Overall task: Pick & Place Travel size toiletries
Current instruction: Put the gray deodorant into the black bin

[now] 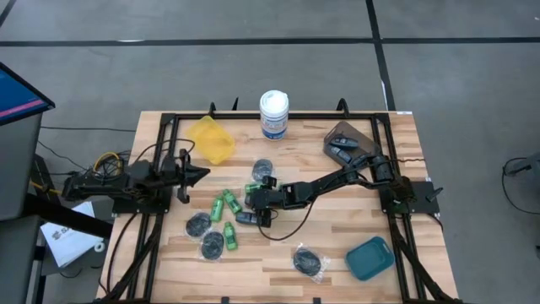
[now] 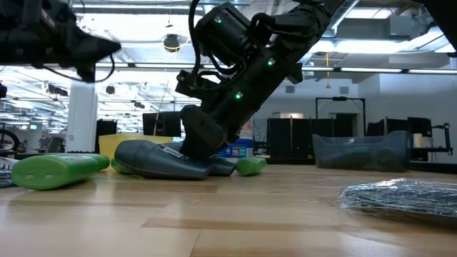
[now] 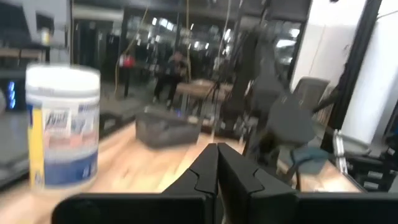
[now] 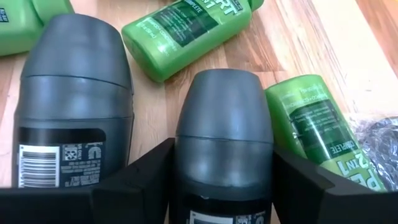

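Note:
Several travel size toiletries lie on the wooden table: green mini bottles (image 1: 226, 203), dark grey mini bottles and flat wrapped discs (image 1: 198, 224). My right gripper (image 1: 251, 203) reaches slanting down at mid-table, its fingers around one dark bottle (image 4: 224, 134). A second dark bottle (image 4: 74, 106) lies flat right beside it, on the near side (image 1: 247, 218). Green bottles (image 4: 186, 31) lie just beyond and beside the held one (image 4: 314, 130). My left gripper (image 1: 201, 173) hangs shut and empty above the table's left part, pointing level toward the right (image 3: 216, 171). My right gripper pinches the dark bottle's two long sides (image 4: 184, 165) between its fingers (image 4: 146, 180), behind the rounded cap end. The fingers come slanting down from the table's right and lie along the bottle. In the low view the dark bottles (image 2: 161, 160) rest on the tabletop.
A white tub (image 1: 273, 114) stands at the far edge, a yellow bin (image 1: 211, 139) left of it, and a brown bin (image 1: 348, 145) holding dark items at the far right. A teal bin (image 1: 369, 257) sits near right. A wrapped disc (image 1: 308, 260) lies beside it.

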